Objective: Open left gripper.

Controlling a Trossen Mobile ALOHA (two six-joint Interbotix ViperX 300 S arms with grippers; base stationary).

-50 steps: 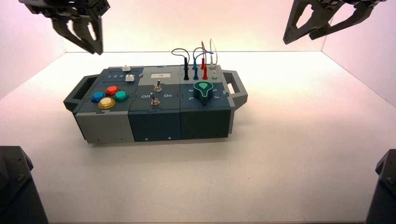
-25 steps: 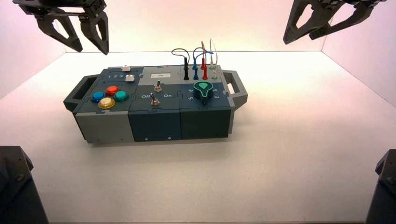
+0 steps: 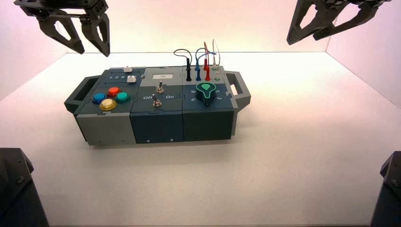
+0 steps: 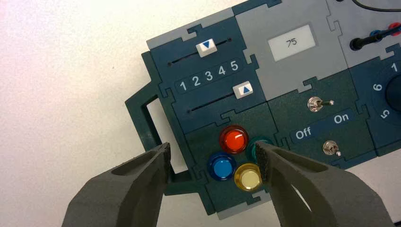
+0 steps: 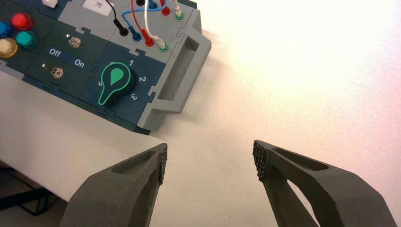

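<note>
My left gripper (image 3: 93,50) hangs high above the back left of the table, behind the box's left end. Its two tapered black fingers stand apart, open and empty. In the left wrist view the left gripper (image 4: 212,158) frames the four round buttons far below: red (image 4: 233,139), blue (image 4: 222,167), yellow (image 4: 248,177) and green (image 4: 256,147), partly hidden by a finger. My right gripper (image 3: 307,34) is parked high at the back right, open and empty; in the right wrist view the right gripper (image 5: 210,161) is over bare table.
The box (image 3: 156,106) stands mid-table with handles at both ends. It carries two white sliders (image 4: 206,47), a display reading 75 (image 4: 291,42), two toggle switches (image 4: 316,104) by Off/On lettering, a green-edged knob (image 5: 116,82) and plugged wires (image 3: 203,59). Black blocks sit at the front corners.
My left gripper's fingers have spread apart from about half open to fully open. The right arm and the box have not moved.
</note>
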